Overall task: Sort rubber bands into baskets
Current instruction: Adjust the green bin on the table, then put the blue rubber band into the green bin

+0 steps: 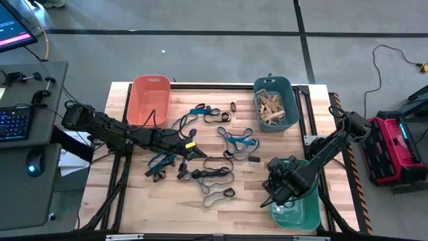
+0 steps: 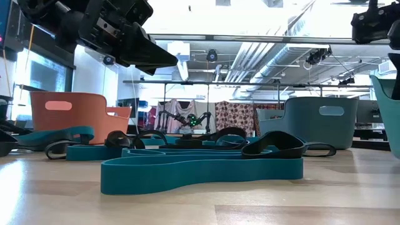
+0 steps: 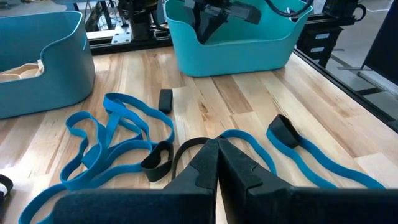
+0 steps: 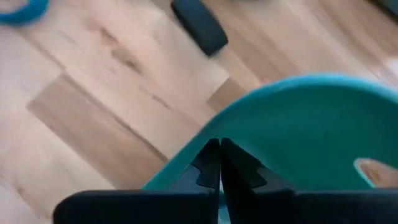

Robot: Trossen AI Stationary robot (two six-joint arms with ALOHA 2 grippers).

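- Green basket (image 1: 297, 213): the right claw (image 1: 276, 185) hangs at its rim, fingers pressed together, nothing visibly held; a drop-off step appears in hand.
- The left claw (image 1: 198, 153), likewise closed and empty, hovers over the rubber bands (image 1: 221, 175) strewn mid-tabletop (image 1: 134, 201).
- Next move likely requires reopening above a loose band.
- Dark teal basket (image 1: 291, 90) holds tan bands; the orange basket (image 1: 148, 94) shows none.

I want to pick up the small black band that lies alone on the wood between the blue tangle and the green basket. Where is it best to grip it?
Probably from straight above, jaws across its short width: the small black band lies flat, folded into a narrow strip, apart from the blue bands, so nothing else is caught.
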